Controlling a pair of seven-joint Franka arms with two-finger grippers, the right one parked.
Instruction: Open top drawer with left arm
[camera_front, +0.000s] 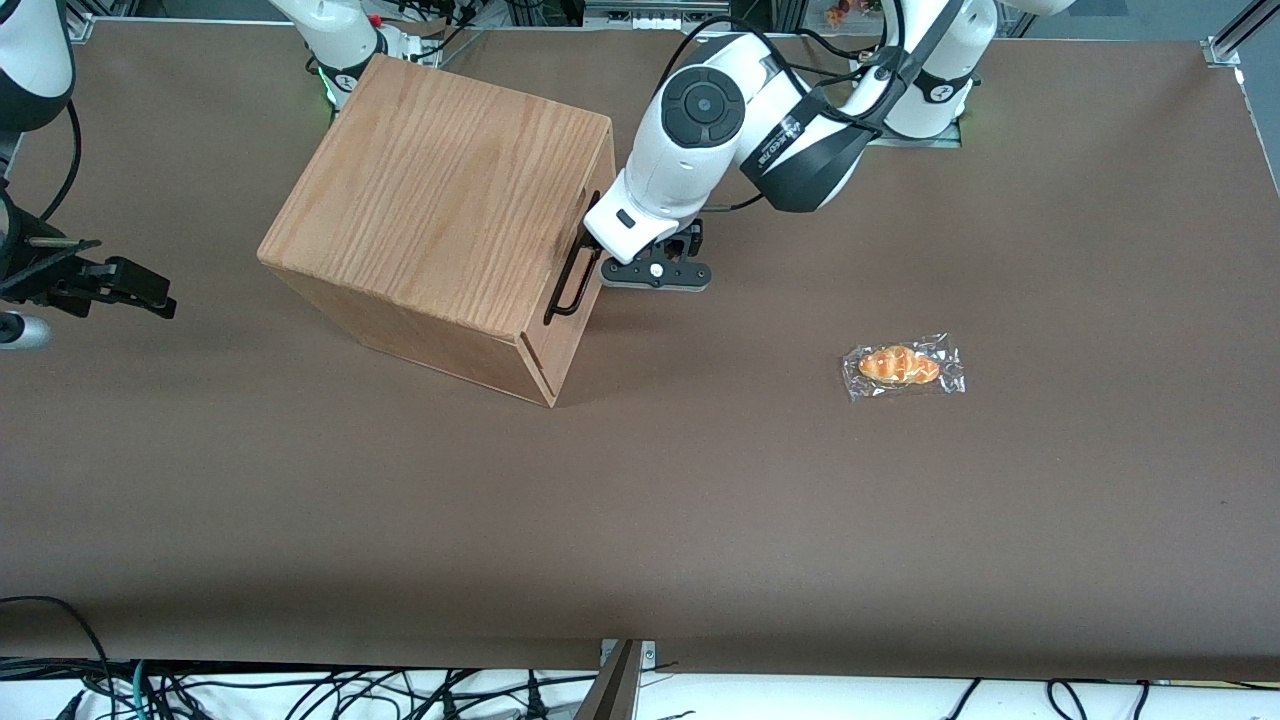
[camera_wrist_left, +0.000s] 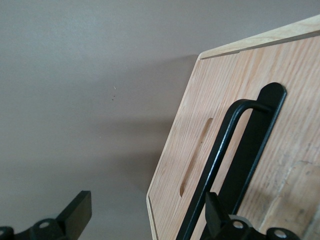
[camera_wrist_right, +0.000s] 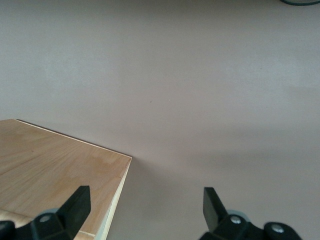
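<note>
My gripper (camera_front: 655, 268) hangs right in front of the cabinet (camera_front: 440, 215), its fingers spread wide apart and closed on nothing. In my wrist view one fingertip (camera_wrist_left: 214, 210) sits up against the black bar handle (camera_wrist_left: 227, 160), while the other (camera_wrist_left: 75, 212) stands out over bare table (camera_wrist_left: 90, 100); whether the near finger actually touches the bar I cannot tell.

The top drawer (camera_front: 590, 215) is just beside my gripper, at the upper part of the cabinet's front face, and looks shut, flush with the box. Its handle (camera_front: 572, 272) runs along that front, one end nearer the front camera and the other showing just past my wrist.

My left arm (camera_front: 770, 130) reaches in from its base at the table's farther edge, elbow sleeve bent, round joint cap facing up, white wrist block tipped down toward the handle.

The cabinet sits skewed on the table, its front turned toward my left. A wrapped pastry (camera_front: 902, 366) lies well apart, nearer the front camera.
</note>
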